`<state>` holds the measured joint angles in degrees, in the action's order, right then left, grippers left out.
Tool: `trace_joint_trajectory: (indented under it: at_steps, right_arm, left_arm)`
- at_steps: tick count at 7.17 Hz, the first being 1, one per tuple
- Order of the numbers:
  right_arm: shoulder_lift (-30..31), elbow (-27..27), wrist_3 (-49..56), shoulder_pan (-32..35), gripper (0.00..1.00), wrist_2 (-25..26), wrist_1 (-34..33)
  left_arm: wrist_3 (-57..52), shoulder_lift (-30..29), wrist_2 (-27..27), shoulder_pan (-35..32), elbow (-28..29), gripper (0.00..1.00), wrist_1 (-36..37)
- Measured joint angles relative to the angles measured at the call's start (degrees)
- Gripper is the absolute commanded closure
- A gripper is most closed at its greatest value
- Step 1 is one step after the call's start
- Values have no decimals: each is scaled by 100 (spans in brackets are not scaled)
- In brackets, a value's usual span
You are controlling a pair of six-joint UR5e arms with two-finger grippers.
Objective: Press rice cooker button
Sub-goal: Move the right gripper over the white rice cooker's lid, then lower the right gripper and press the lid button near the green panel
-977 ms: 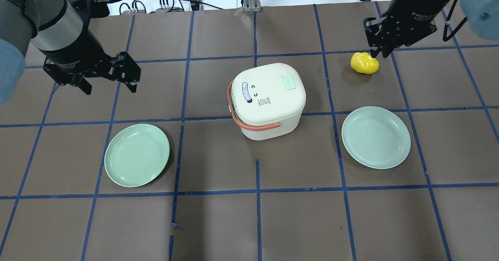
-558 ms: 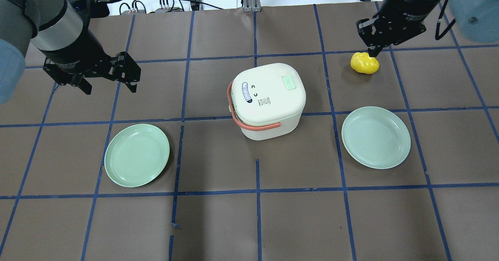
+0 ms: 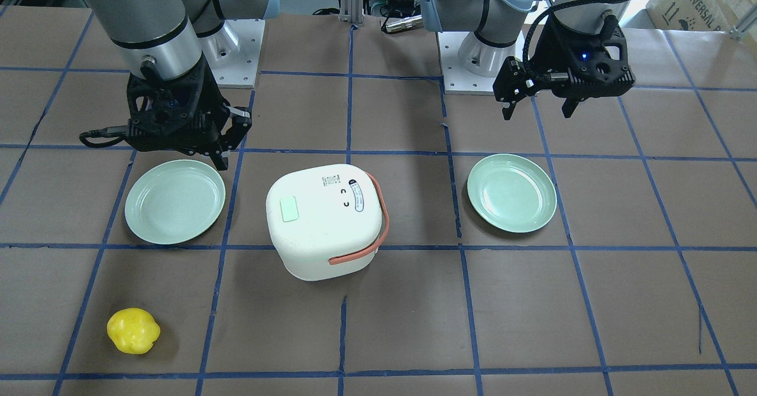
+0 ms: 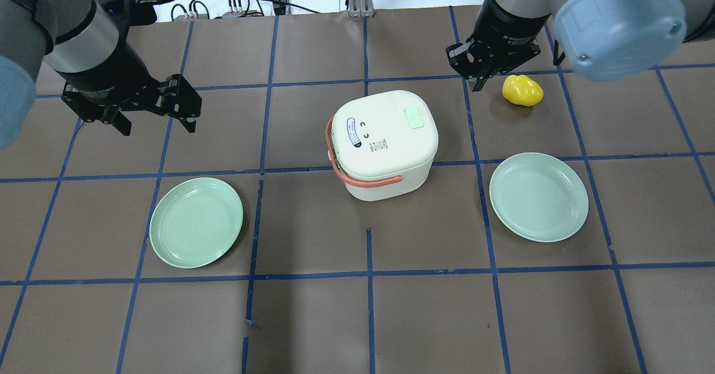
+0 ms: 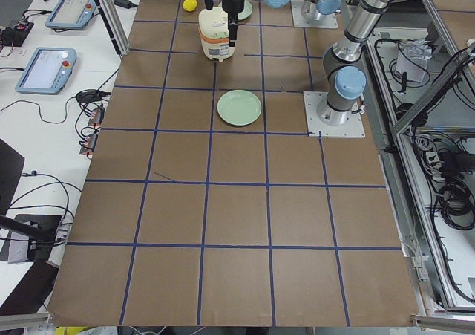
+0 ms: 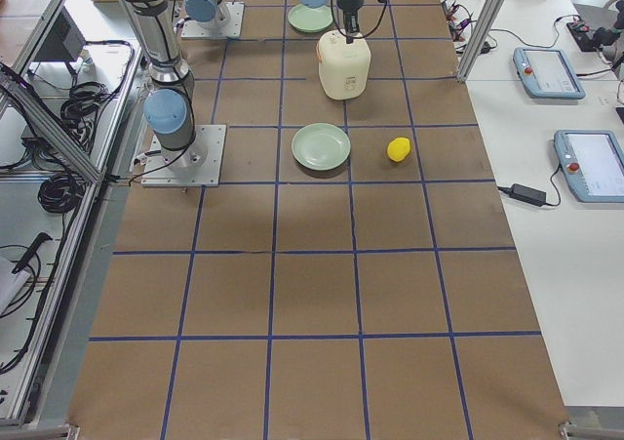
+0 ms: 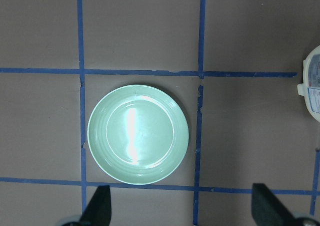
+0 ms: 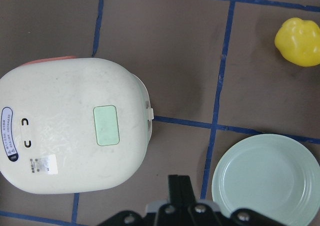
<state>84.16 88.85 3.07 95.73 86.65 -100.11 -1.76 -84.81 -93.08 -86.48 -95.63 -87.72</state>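
Reading the overhead view from left to right, we first find the left gripper (image 4: 157, 128), held above the brown counter (image 4: 313, 318) with its jaws spread wide and nothing between them. The left wrist view confirms this: its two fingers (image 7: 97, 208) stand at opposite sides of the lower edge. Nearer the camera than this gripper, a pale green left plate (image 4: 196, 222) lies flat on the counter, well apart from the other items. At the centre stands the rice cooker (image 4: 385, 142), upright with its lid down. Its salmon handle (image 4: 357, 178) is folded down around the near left side. The button (image 4: 414, 118), a pale green rectangle, sits on the lid toward the far right corner, and nothing touches it. Just beyond that corner we find the right gripper (image 4: 476, 84), pointing downward with its jaws pressed together and holding nothing. In the right wrist view its closed fingers (image 8: 179, 186) appear off the edge of the cooker, with the button in full sight. Further right, a yellow object (image 4: 522, 90) with a lumpy, pepper-like form rests on the counter, near the right gripper but not in contact with it. The right plate (image 4: 539, 197), also pale green, lies flat on the near right side of the cooker, clear of it.
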Motion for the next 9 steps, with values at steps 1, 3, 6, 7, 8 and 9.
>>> trace_joint_trajectory:
  at_steps: [1,3,6,7,8,9]
  right_arm:
    - [-73,3,-22,79,92,-25,-18]
    - [-259,16,-104,248,91,-57,-125]
    - [-526,11,-138,414,91,-62,-355]
    - [-625,0,-139,464,91,-61,-454]
    - [-707,-4,-140,500,91,-60,-538]
    - [-782,-7,-140,519,92,-56,-618]
  left_arm:
    - [0,0,0,0,0,0,0]
    - [0,0,0,0,0,0,0]
    - [0,0,0,0,0,0,0]
    - [0,0,0,0,0,0,-1]
    - [0,0,0,0,0,0,-3]
    - [0,0,0,0,0,0,-2]
